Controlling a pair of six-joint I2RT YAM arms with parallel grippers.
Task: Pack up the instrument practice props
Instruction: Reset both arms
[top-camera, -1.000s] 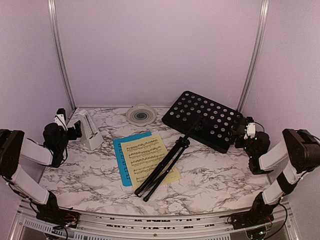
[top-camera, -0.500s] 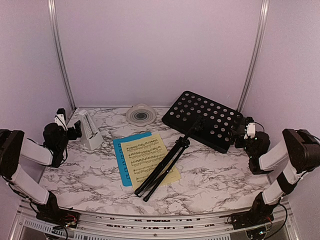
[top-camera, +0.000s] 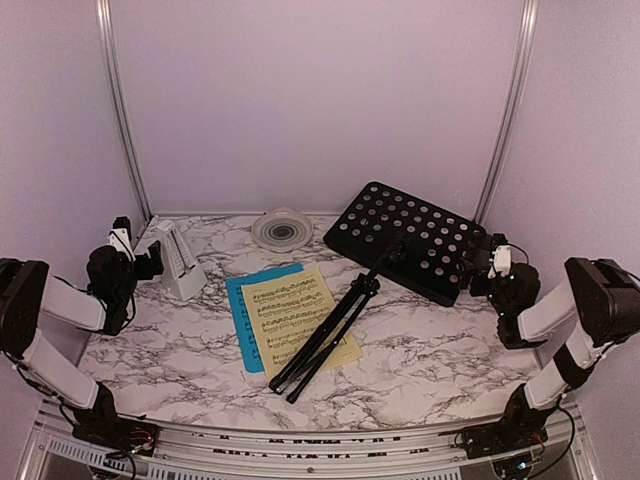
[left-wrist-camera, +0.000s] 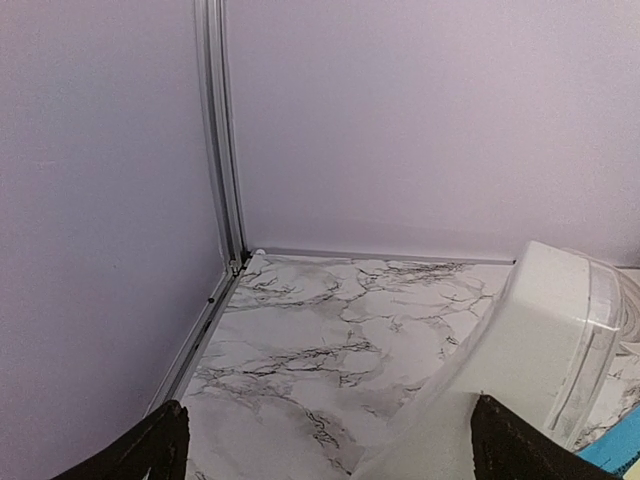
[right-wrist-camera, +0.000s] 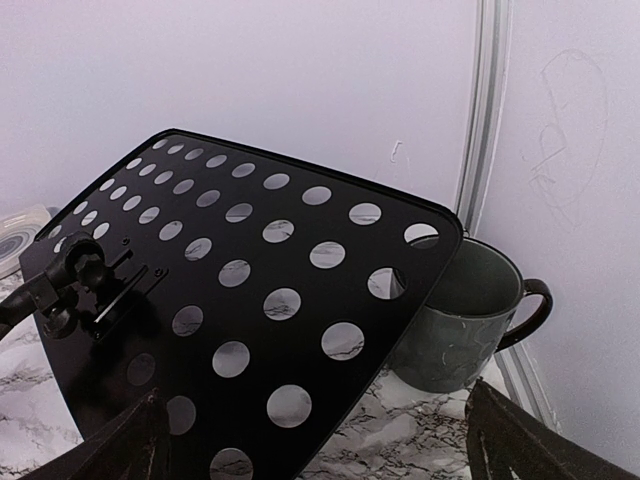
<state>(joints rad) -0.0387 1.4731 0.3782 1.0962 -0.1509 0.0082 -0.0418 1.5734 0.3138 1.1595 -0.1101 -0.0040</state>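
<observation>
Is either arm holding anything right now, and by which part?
Nothing is held. The left end effector stands open by the metronome, the right end effector open by the music stand; neither grips.

Matt black perforated metal music stand (right-wrist-camera: 240, 300), glossy white plastic pyramid metronome (left-wrist-camera: 520, 360), paper blue and yellow sheet-music pages (top-camera: 290, 315), smooth marble-patterned tabletop (top-camera: 430, 350)

The music stand (top-camera: 400, 236) was black with round holes. There was a yellow page (top-camera: 290, 305) with black notes and a blue page (top-camera: 238, 310). The metronome (top-camera: 178, 260) was white, the table (top-camera: 450, 350) grey-veined marble, the mug (right-wrist-camera: 460, 330) dark green.
</observation>
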